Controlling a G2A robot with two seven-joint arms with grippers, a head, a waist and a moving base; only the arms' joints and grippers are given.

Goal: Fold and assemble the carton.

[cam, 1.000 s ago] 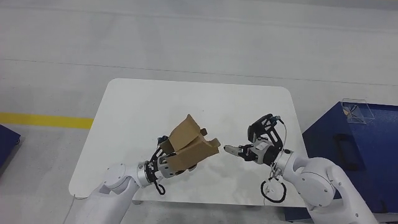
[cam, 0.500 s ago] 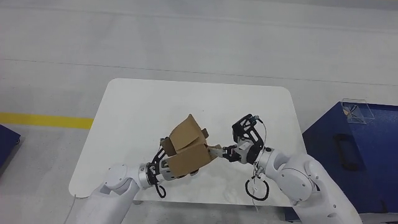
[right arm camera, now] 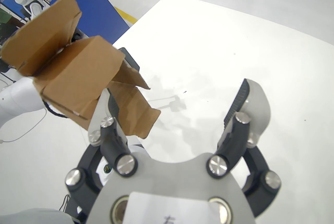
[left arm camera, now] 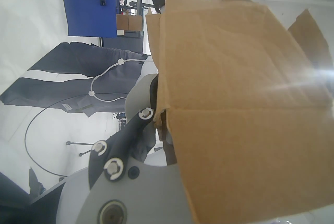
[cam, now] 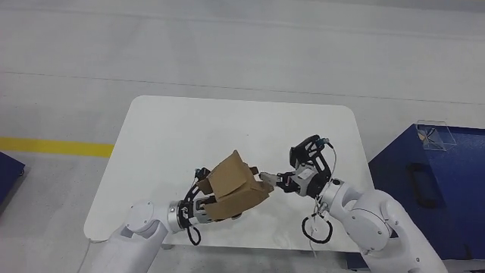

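While the left gripper (cam: 204,196) stays out of most of the overhead picture beneath the cardboard, it is pinching the brown carton (cam: 233,184) and holds it tilted above the white tabletop (cam: 227,121). The carton hangs over the near part of the tabletop, about midway along the near edge. It is only partly formed: one broad panel (left arm camera: 234,92) carries a crease across it, and several flaps stand loose at the end that faces the other arm.

From the right wrist, one dark finger (right arm camera: 129,59) of the left gripper shows against the carton's side. A loose flap (right arm camera: 135,110) hangs down from the carton's open end.

The right gripper (right arm camera: 177,102) is at that open end with its claw spread wide. The hanging flap lies between its two fingers, just beside the inner face of one finger (right arm camera: 112,105) and well apart from the other. Whether the flap touches that finger cannot be told.

Off the tabletop's right edge stands a blue cabinet (cam: 439,182) with a clear plastic box (cam: 433,134) on top. A yellow floor line (cam: 53,147) runs past the tabletop's left edge.
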